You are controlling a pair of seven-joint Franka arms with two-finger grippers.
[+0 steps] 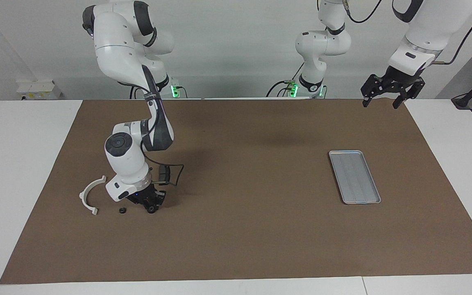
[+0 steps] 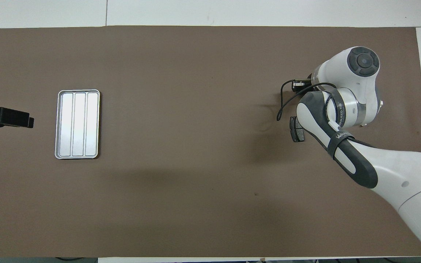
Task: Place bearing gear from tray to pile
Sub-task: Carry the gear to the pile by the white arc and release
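The right hand [image 1: 151, 208] hangs low on the bench, fingers nearly shut — whether it grips the small, hard, light-looking bearing gear [image 1: 122, 211]: yes, most likely. Left hand [image 1: 384, 97] waits open.

Two glossy white Franka arms [image 1: 127, 53] with dark grey joint bands, round dark joint caps, black grippers [image 1: 387, 88], looping black cables; green lights glow at both bases.

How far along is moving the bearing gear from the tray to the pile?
Nearly done: the tray is empty and a small dark part lies beside the white bracket. The right gripper, low beside it, most likely still holds the bearing gear and must let go. The left gripper waits, open.
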